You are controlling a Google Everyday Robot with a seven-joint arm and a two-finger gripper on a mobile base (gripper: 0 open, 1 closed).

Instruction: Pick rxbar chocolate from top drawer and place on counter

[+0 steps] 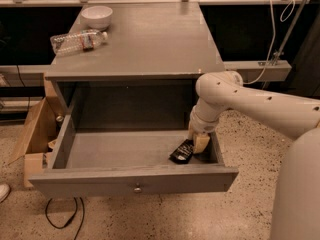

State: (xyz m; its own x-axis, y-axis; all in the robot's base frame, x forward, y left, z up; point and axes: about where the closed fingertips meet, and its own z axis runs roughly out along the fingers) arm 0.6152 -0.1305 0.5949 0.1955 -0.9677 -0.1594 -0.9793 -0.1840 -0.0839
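Observation:
The top drawer [100, 181] of the grey cabinet stands pulled open, with a small round knob [137, 188] on its front panel. The rxbar chocolate [182, 151], a small black wrapper, lies tilted on the drawer floor at the right front corner. My gripper [199, 143] reaches down into the drawer's right end, its fingers closed on the bar's back end. My white arm comes in from the right over the drawer's side wall. The counter [150, 44] is the flat grey top above the drawer.
A clear plastic water bottle [77, 40] lies on the counter's back left, with a white bowl [97, 16] behind it. A cardboard box [32, 134] stands on the floor left of the cabinet. A black cable [60, 216] lies on the floor by the drawer front.

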